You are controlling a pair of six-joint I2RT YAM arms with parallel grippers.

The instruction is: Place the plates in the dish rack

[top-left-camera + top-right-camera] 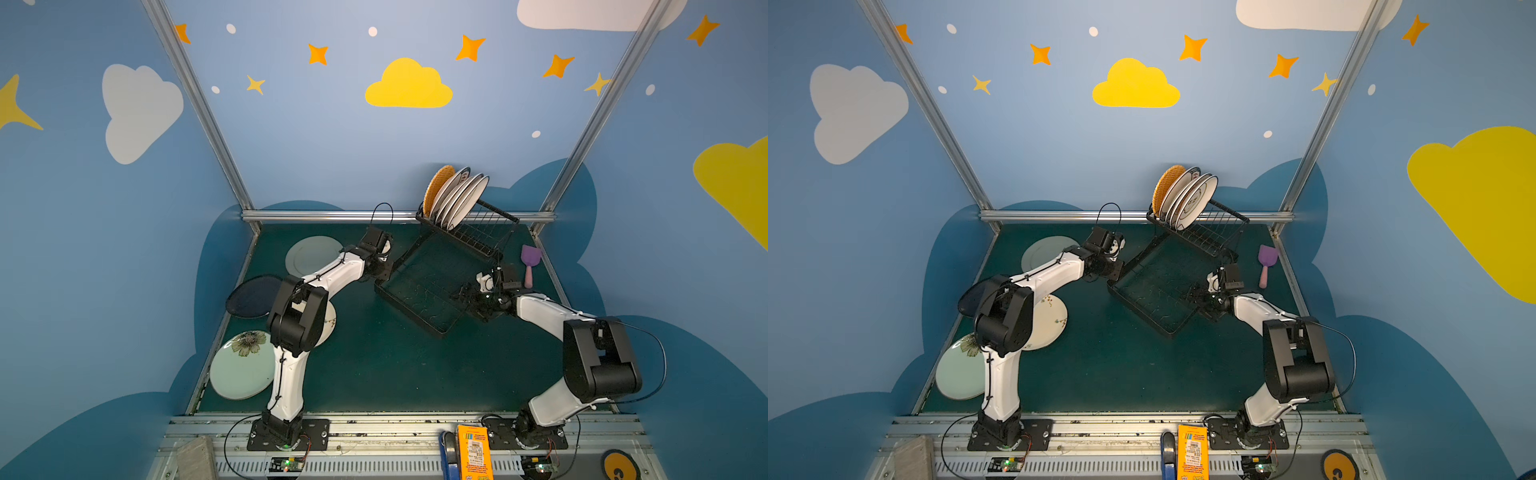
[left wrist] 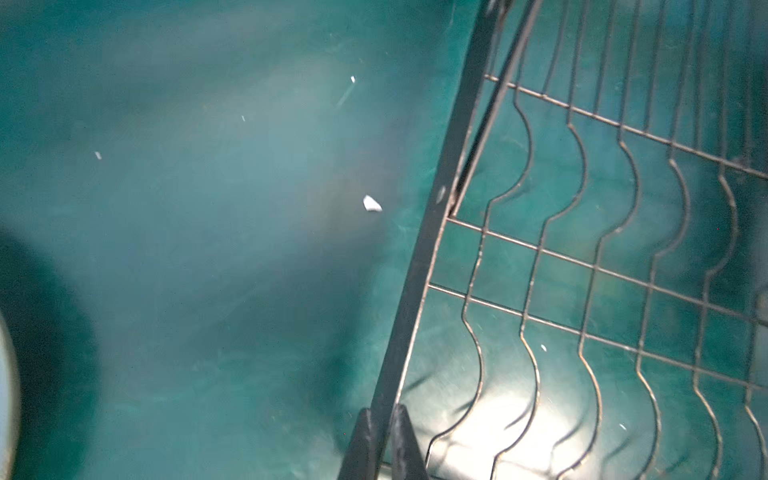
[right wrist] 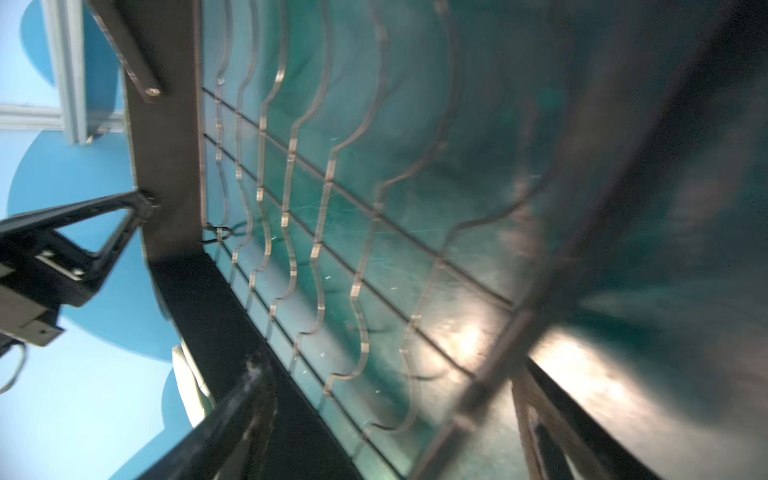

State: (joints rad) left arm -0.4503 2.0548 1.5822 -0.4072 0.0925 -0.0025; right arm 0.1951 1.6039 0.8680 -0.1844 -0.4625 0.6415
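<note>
We see the dish rack (image 1: 405, 311) standing askew at the back right of the green desk (image 1: 374, 365), its raised slotted part toward the back wall and its flat tray toward the front. In the slots an orange-patterned plate (image 1: 436, 189) stands on edge, with several white plates (image 1: 469, 199) leaning beside it.

Four more lie flat on the left of the desk: a grey-green plate (image 1: 313, 253), a navy plate (image 1: 253, 295), a cream plate (image 1: 1050, 320) partly under the left arm, and a mint plate (image 1: 241, 365) with a flower.

The left tool (image 2: 380, 415) is clamped on the tray's left rim. The right tool (image 3: 390, 374) is at the tray's right edge, its fingers wide apart. We cannot tell whether they touch the wire.

A purple scoop (image 1: 530, 262) lies on the desk just right of the rack.
</note>
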